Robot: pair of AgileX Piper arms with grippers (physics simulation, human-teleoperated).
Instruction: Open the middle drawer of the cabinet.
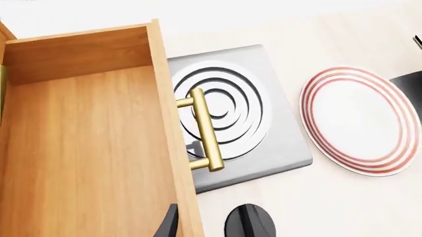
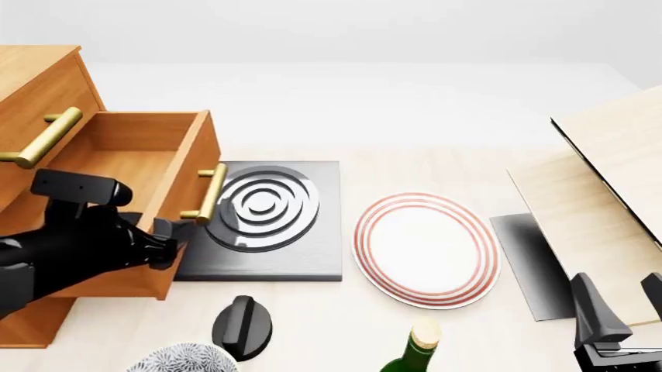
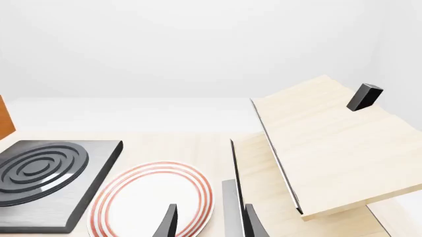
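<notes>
Orange-brown middle drawer (image 2: 145, 167) pulled well out of the cabinet (image 2: 36, 85) over the bench (image 2: 435, 101), brass handle (image 2: 210, 194) free, left tool (image 2: 166, 246) apart astride its front panel, likely still pulling; right tool (image 2: 621, 310) apart, idle

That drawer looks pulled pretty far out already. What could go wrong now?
The middle drawer already hangs out over the hotplate; pulled further, it might slide free of the cabinet and drop onto it. The left gripper sits low by the drawer's front, so backing away carelessly could catch the brass handle or knock the black knob. Its jaws are open astride the front panel.
</notes>
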